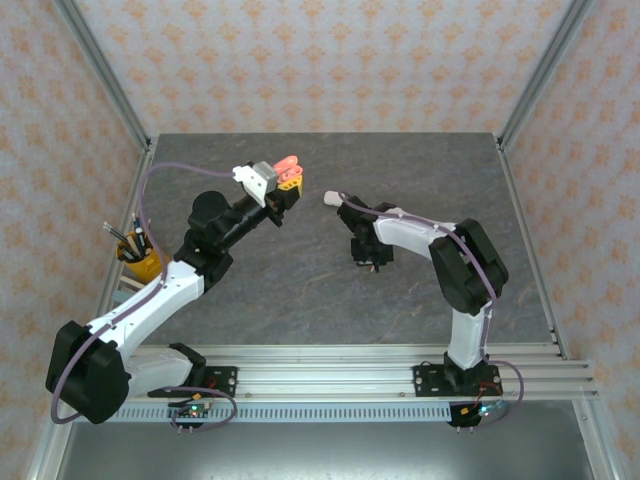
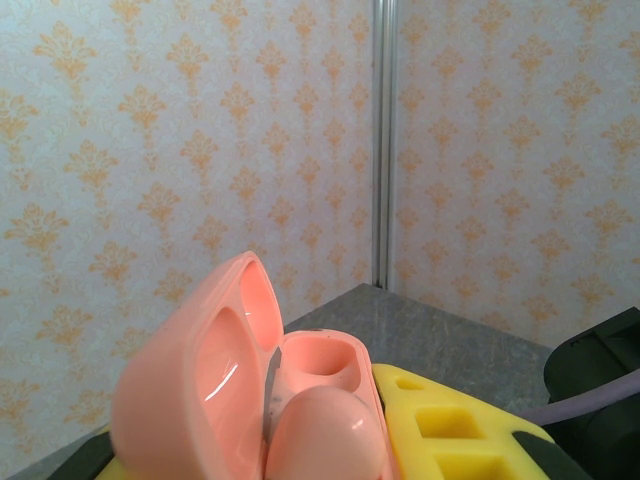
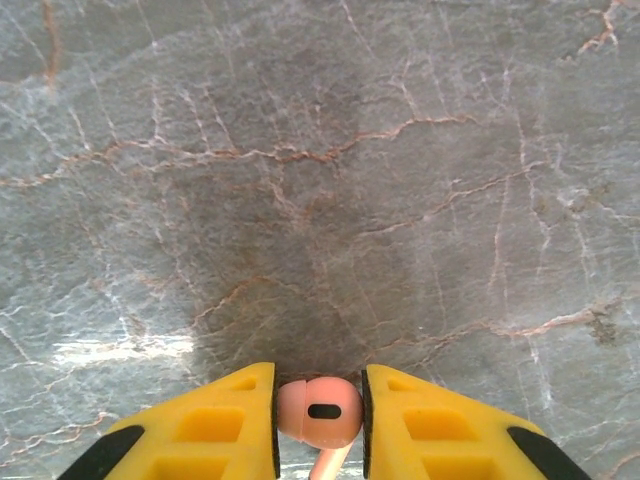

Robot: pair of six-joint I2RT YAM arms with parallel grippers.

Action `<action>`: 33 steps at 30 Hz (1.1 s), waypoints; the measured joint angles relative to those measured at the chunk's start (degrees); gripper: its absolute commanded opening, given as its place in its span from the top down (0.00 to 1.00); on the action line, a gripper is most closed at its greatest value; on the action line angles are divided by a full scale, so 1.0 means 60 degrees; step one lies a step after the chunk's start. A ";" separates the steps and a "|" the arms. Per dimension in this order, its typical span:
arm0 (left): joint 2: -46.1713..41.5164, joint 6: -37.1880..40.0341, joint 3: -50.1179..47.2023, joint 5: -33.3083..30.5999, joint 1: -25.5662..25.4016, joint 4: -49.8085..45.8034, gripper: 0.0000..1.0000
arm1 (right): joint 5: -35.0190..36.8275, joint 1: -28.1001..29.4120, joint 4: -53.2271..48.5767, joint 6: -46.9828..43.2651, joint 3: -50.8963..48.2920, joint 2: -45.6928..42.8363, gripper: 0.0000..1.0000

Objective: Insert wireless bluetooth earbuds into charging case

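Your left tool (image 1: 284, 185) clenched on open pink charging case (image 2: 250, 380), right tool (image 3: 318, 420) pinching pink earbud (image 3: 320, 408) over counter (image 3: 320, 180)

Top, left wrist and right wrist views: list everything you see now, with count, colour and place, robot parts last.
charging case: one, coral-pink, lid open, held up off the table
earbuds: two, coral-pink, one between yellow fingers over the table, one in the case
cup of pens: one, yellow, by the table's left edge
table: one, grey marbled
left gripper: one, yellow fingers, shut on the charging case
right gripper: one, yellow fingers, pinching an earbud
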 measured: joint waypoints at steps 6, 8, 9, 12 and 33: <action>0.0066 0.0000 0.0036 0.0000 0.0000 0.0000 1.00 | 0.0080 -0.0025 -0.0178 0.0004 -0.0022 -0.0211 0.75; 0.0098 0.0000 0.0036 0.0000 0.0000 0.0000 1.00 | 0.0095 -0.0029 -0.0229 0.0004 -0.0025 -0.0390 0.75; 0.0106 0.0000 0.0036 -0.0004 0.0000 0.0000 1.00 | 0.0106 -0.0029 -0.0240 0.0004 -0.0029 -0.0488 0.75; 0.0117 0.0000 0.0044 0.0000 0.0000 -0.0004 1.00 | 0.0146 -0.0029 -0.0270 0.0004 -0.0029 -0.0918 0.75; 0.0528 0.0007 0.0528 0.0514 -0.0339 -0.0171 1.00 | 0.0481 -0.0029 0.1020 -0.0801 0.1264 -0.5901 0.73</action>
